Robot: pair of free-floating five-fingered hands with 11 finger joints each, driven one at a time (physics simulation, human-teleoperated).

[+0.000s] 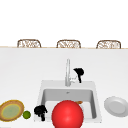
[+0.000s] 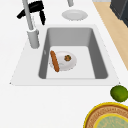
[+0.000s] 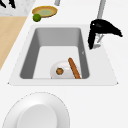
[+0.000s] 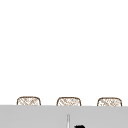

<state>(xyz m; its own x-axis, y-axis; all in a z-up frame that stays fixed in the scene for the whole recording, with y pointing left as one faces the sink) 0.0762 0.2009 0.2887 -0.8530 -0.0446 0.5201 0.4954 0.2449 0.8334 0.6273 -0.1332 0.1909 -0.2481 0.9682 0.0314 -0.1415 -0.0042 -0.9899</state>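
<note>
Right hand (image 1: 79,72) hangs just right of the faucet (image 1: 67,71), above the sink's (image 1: 41,86) back rim. Its fingers are relaxed and drooping, one pointing down beside the faucet base, and nothing is gripped. In the right side view the hand overlaps the spout column, so contact cannot be confirmed. Left hand (image 1: 40,110) is parked in front of the counter, away from the lime (image 1: 26,114) and the yellow-rimmed dish (image 1: 11,110). Its grip state cannot be told. A small plate (image 2: 70,65) lies in the basin with a sausage (image 2: 54,61) across its edge and a small brown bit on it. A red ball (image 1: 67,114) is seen close to the front camera and a white plate (image 1: 115,106) on the counter to the right. Judgement: if the faucet is to be worked, the hand is best brought in sideways at the level of the base fitting, not from above. The drooping finger should be lifted clear of the rim first. Contact should be made with fingertips only and force kept low. The swing path over the basin should be checked against the plate.
</note>
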